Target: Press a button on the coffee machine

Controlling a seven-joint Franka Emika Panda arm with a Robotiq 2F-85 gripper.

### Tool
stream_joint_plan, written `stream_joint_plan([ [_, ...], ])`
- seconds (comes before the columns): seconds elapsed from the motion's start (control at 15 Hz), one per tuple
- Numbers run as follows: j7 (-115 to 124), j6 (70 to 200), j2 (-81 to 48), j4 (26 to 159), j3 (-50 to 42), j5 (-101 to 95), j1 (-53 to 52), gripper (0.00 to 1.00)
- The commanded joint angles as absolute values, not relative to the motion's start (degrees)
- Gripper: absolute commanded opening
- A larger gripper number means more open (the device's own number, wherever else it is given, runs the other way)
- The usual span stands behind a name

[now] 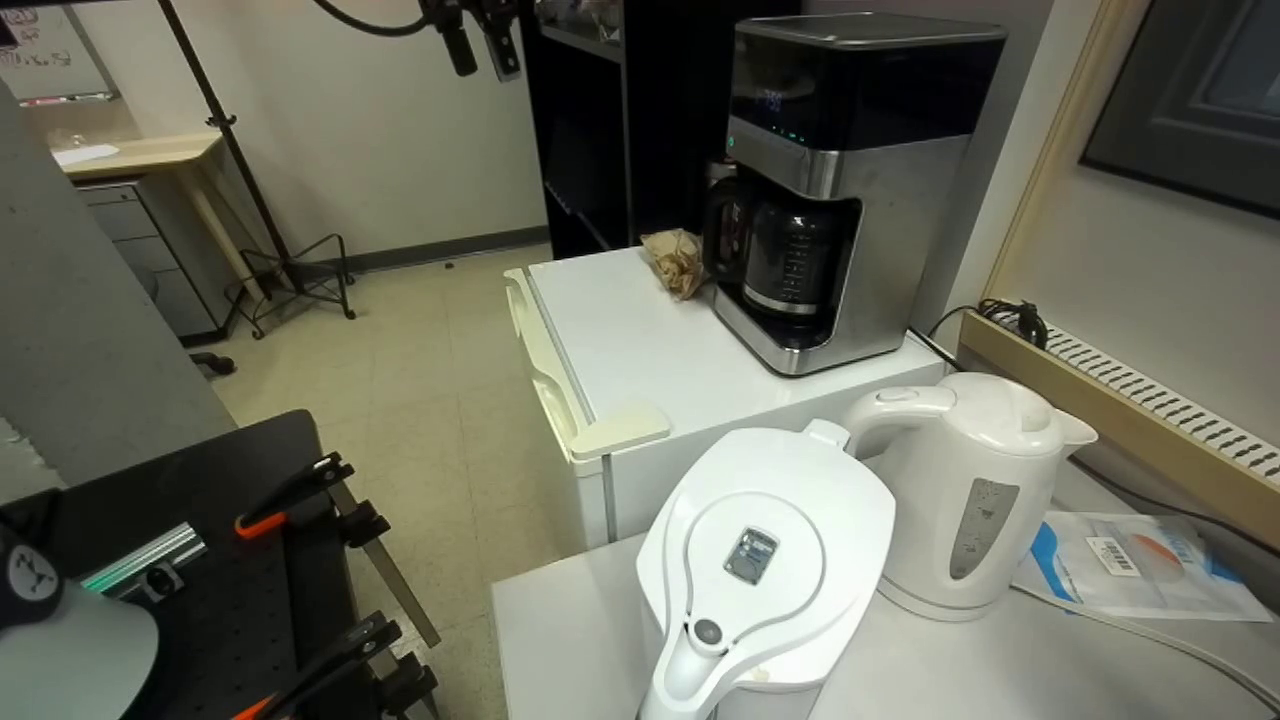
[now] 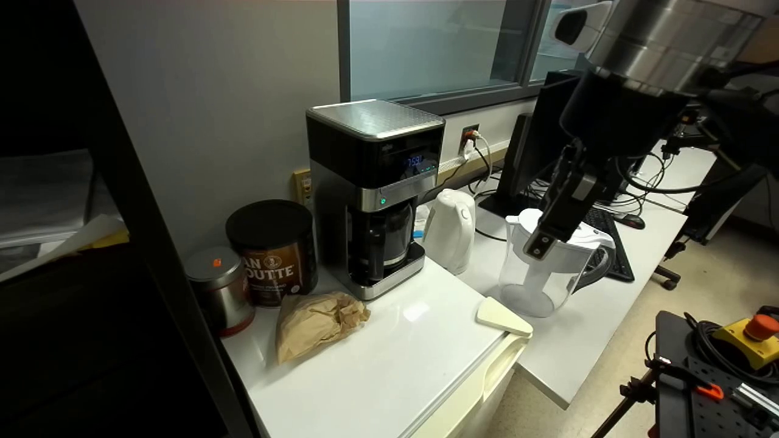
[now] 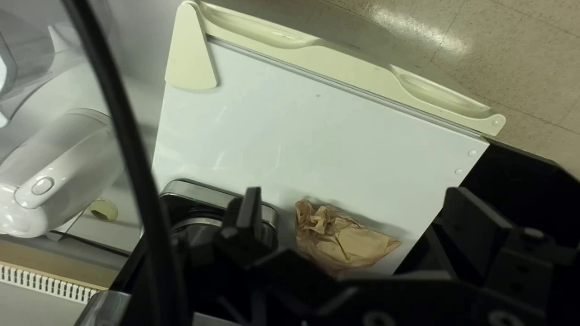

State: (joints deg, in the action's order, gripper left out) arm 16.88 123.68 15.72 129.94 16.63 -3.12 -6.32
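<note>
The coffee machine [image 1: 905, 230] is a tall black and silver box standing upright on a white fridge top. It also shows in an exterior view [image 2: 341, 225], with a lit blue display [image 2: 415, 160] and a green lit button [image 2: 383, 201] on its front. Its dark glass carafe [image 1: 790, 255] sits inside it. My gripper [image 1: 487, 68] hangs high, apart from the machine, and shows large in an exterior view [image 2: 540, 245]. In the wrist view the gripper [image 3: 353, 194] is open, fingers wide apart with nothing between them. There the machine's base [image 3: 195, 192] is partly hidden behind a finger and cable.
A crumpled brown paper bag [image 2: 319, 322] lies on the fridge top [image 2: 389, 365] beside the machine. Tins [image 2: 271, 249] stand behind it. A white kettle [image 1: 975, 500] and white water jug [image 1: 770, 560] stand on the adjoining table. A dark shelf [image 1: 585, 130] rises beside the fridge.
</note>
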Motion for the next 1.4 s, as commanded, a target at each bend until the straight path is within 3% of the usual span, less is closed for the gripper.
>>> stream_joint_plan([
  [0.0,15.45,125.11,14.26,130.03,15.71,-6.29,-7.01,1.0],
  [0.4,8.34,131.18,11.25,131.41,14.45,-16.39,-6.66,1.0],
  [0.53,7.24,134.37,10.02,131.87,14.01,-20.82,-6.27,0.74],
  [1.0,12.8,143.56,5.75,131.69,12.44,-40.11,-4.27,0.19],
  [1.2,17.49,144.86,4.2,131.12,11.43,-47.81,-3.9,0.0],
  [1.33,21.52,145.0,3.23,130.71,10.75,-53.12,-3.76,0.0],
])
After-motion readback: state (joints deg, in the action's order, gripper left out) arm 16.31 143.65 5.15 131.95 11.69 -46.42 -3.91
